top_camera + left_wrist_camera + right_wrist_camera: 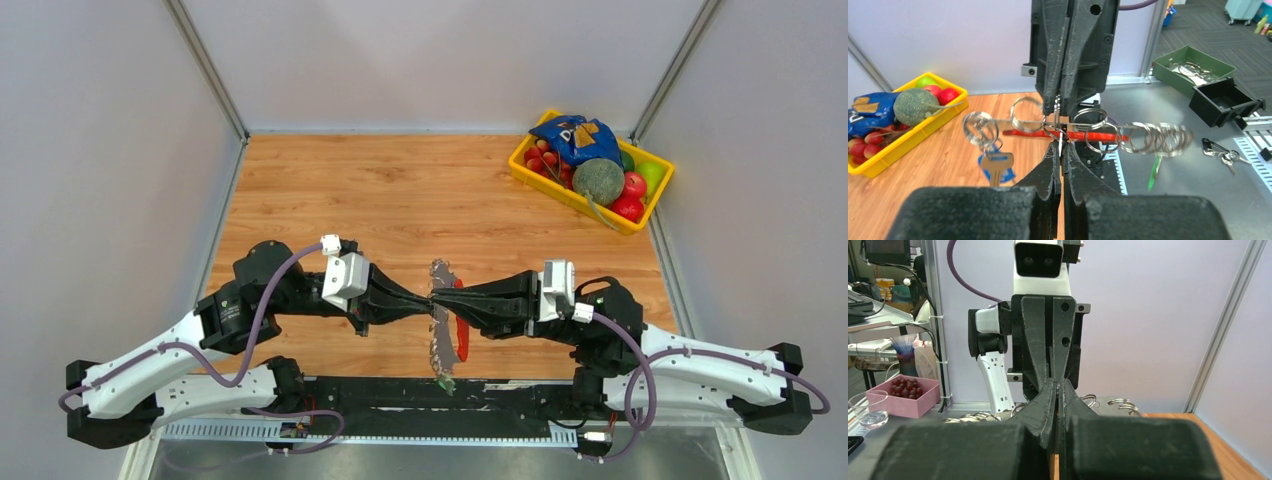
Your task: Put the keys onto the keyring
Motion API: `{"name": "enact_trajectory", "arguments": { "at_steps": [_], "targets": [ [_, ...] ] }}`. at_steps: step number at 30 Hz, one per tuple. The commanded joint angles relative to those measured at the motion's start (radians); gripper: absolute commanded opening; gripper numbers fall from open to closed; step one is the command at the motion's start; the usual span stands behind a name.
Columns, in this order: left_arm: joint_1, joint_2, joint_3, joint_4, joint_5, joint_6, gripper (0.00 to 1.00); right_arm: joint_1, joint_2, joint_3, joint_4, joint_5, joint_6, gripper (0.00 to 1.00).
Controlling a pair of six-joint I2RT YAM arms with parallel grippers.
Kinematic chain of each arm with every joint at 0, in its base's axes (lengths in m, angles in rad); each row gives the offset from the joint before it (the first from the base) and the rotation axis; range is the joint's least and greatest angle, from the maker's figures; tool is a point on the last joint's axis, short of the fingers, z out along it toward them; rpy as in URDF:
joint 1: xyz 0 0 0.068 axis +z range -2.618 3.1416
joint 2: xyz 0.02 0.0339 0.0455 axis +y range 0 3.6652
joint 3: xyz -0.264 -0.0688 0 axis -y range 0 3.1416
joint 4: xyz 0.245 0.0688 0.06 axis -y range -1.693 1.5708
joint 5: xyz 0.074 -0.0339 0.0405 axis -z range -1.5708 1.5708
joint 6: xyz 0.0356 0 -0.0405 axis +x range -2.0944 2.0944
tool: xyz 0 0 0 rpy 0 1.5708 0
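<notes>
- The keyring point(1128, 139) is held in the air over the middle of the table's point(400, 190) near edge;
- the left gripper point(1060, 146) and the right gripper point(1058, 111) are both clamped narrow on its wire, tip to tip;
- the blue-headed key point(996, 169) is seen hanging below a ring;
- the coil should be parted gently, with both grips kept firm, lest the wire slip.

In the top view, the left gripper point(429, 299) and right gripper point(449, 299) meet tip to tip over the keyring point(440, 345). The pinch point is covered, and single rings are too small to tell apart. In the left wrist view, the gripper's body hides the lower end of the blue-headed key point(996, 169). In the right wrist view, closed fingers point(1045, 401) screen most of the rings.
</notes>
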Motion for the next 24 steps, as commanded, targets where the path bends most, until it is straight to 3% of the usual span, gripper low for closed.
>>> {"name": "enact_trajectory", "arguments": {
  "at_steps": [1, 21, 24],
  "targets": [
    [-0.004, -0.002, 0.0, 0.083, 0.095, -0.04, 0.0, 0.002, 0.029, 0.002, 0.134, 0.001, -0.047, 0.0],
    [-0.004, -0.014, -0.011, 0.098, 0.102, -0.042, 0.0, 0.002, 0.039, 0.008, 0.172, -0.031, -0.026, 0.0],
    [-0.004, -0.003, -0.001, 0.059, 0.082, -0.033, 0.07, 0.002, 0.031, 0.007, 0.17, -0.035, -0.021, 0.0]
  ]
}}
